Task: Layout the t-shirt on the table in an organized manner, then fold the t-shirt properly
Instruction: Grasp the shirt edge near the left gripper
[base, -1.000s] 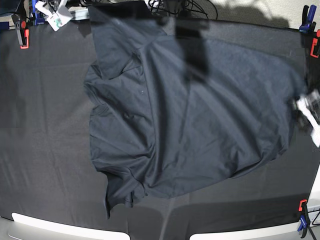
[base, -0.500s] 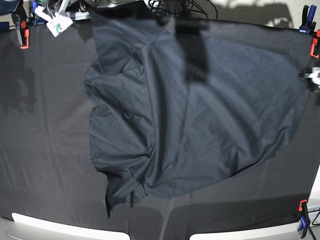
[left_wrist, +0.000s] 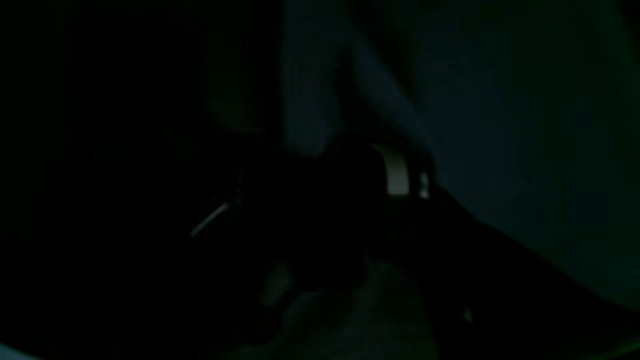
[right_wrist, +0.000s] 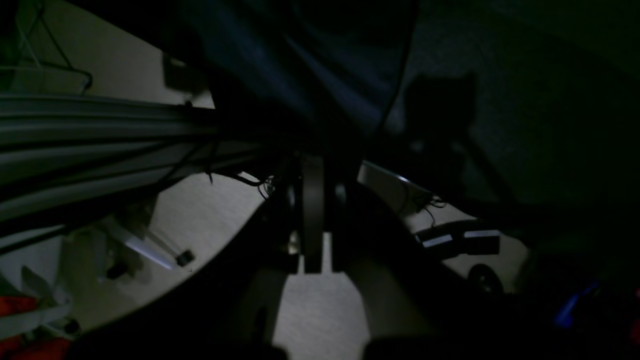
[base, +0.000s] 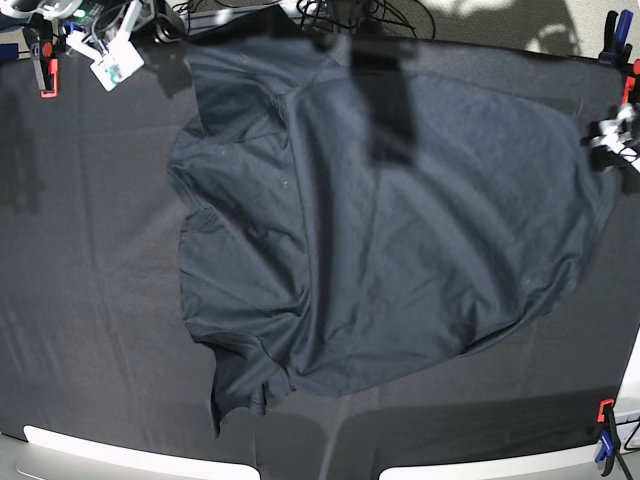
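The t-shirt (base: 390, 230) lies spread over the middle of the worktop (base: 90, 300), reaching from about the centre toward three o'clock and up to twelve o'clock, where its top edge meets the far rim. It is dark slate-blue against the black cloth cover and is far from flat: broad creases run diagonally through the body, a sleeve-like flap folds over at eleven o'clock, and the lower corner at seven o'clock is bunched into a narrow crumpled tail. The bottom outline curves unevenly toward five o'clock.

The left gripper (base: 612, 140) sits at the three o'clock edge of the base view, just beside the shirt's right border; whether it touches the cloth cannot be told. The left wrist view is almost black, showing only a pale strip on the gripper (left_wrist: 397, 170) and dim blue fabric beyond, so that view alone does not show its spread; its jaws stand partly open and nothing is visibly held.

The right gripper (base: 110, 62) is at ten o'clock near the far corner, right at the shirt's upper left corner. In its wrist view the gripper (right_wrist: 312, 165) has its jaws pressed fully together with the shirt's corner between their tips, and blue fabric (right_wrist: 320, 65) hangs above it.

Red and blue clamps (base: 45, 70) grip the worktop's edges.
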